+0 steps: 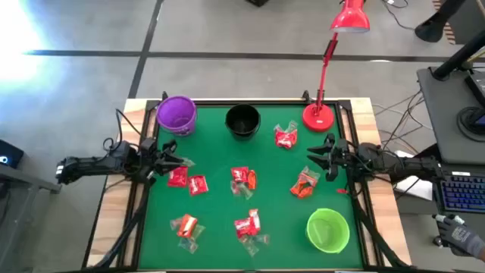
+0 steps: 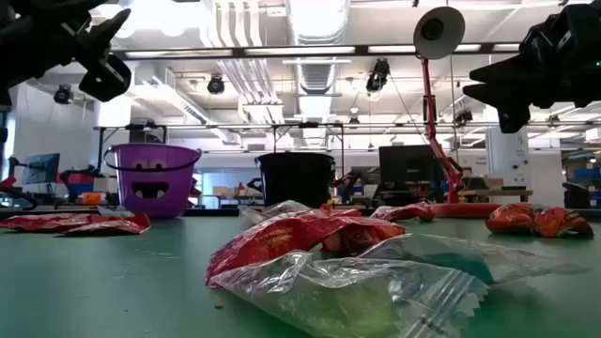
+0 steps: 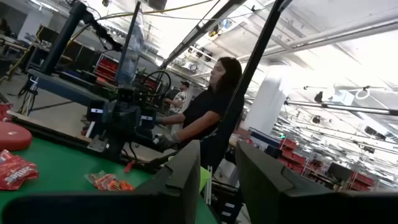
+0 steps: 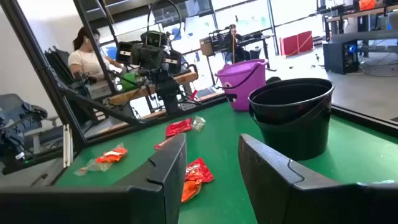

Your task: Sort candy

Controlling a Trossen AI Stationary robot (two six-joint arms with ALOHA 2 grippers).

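Green surface [image 1: 220,212] with wooden edges, workshop room behind, a person seated beyond the surface in the wrist views. Candy [image 1: 244,180] is scattered loose across the surface in small clusters: two red pieces near the left side, a pile in the middle, two piles along the near edge, one by the red lamp base [image 1: 318,116], one orange-red pile toward the right. None visible inside the bowls. Purple bowl [image 1: 176,114] and black bowl [image 1: 242,120] sit at the far edge, green bowl [image 1: 327,229] at the near right corner. Left gripper [image 1: 180,161] is raised at the left edge, fingers [image 3: 186,180] parted with a gap, holding nothing. Right gripper [image 1: 313,157] is raised at the right edge, fingers [image 4: 168,171] parted, empty.
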